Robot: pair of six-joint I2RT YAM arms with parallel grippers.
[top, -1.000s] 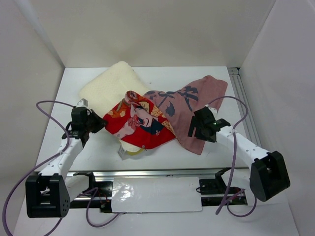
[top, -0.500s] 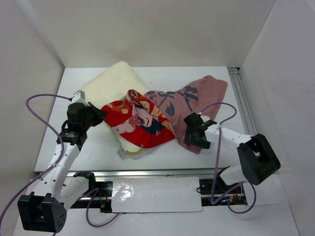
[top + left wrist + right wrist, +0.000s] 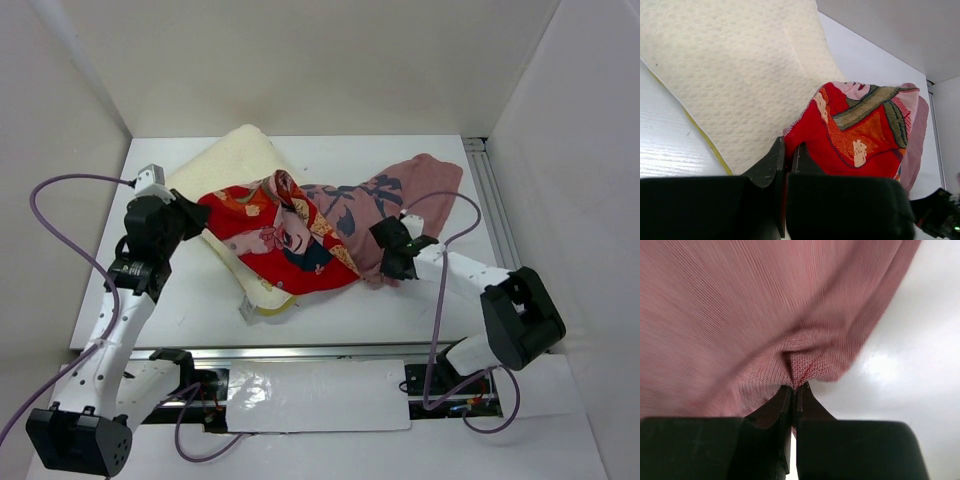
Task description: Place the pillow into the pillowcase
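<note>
The table [image 3: 330,160] carries everything, with the pillow and pillowcase lying across its middle between the two arms.

The pillowcase [image 3: 300,230] is spread in a crumpled band from one gripper to the other. Its red doll-printed part is on the left gripper's side, and its dull pink part with dark marks trails away beyond and around the right gripper.

The pillow [image 3: 235,160] lies just ahead of the left gripper and under the red cloth. Its far end is bare, and a near corner with yellow edging and a white tag pokes out below the red cloth. The cloth covers only the middle and right part. I cannot tell whether that part sits inside the sack or merely under a draped layer.

The left gripper [image 3: 190,215] is clenched on the red hem. In its wrist view the fabric bunches right at the fingertips, with cream plush directly beyond and to the left of them.

The right gripper [image 3: 390,250] is pinched tight on a fold of the pink cloth, which puckers at its tips and fills the view above them, with bare table to the right.

By my judgement the task is early to midway. Both ends of the case are gripped but the mouth does not yet appear set against the pillow. Much of the pillow is exposed, so most of the sleeving and the final settling remain to be done.
</note>
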